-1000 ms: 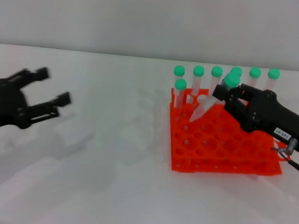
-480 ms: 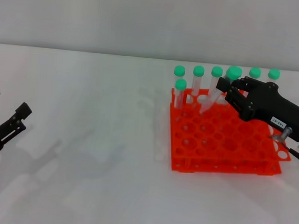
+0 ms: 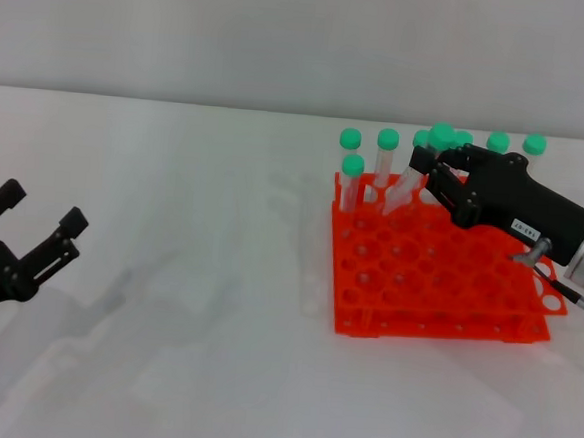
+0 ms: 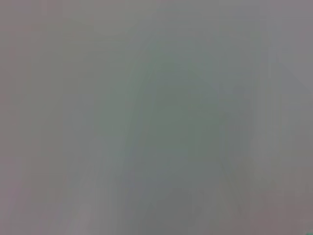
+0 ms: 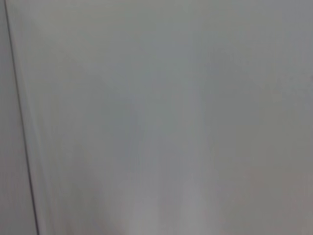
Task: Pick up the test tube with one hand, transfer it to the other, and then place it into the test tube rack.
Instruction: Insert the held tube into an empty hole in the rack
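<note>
Done: right pincer (image 3: pixel 427 174) was grasping the tube (image 3: pixel 412 179) after handover
Left: seat it in rack (image 3: pixel 438 279)
Left pincer (image 3: pixel 39 223): released, idle

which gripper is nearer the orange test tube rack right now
Right. The right gripper is over the rack's back rows, shut on a tilted test tube. The left gripper is open, far off near the table's left edge.

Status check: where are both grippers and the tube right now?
Right gripper shut on the test tube, tilted over the test tube rack back rows. Left gripper open, parked far left. Neighbouring capped tubes crowd the target.
</note>
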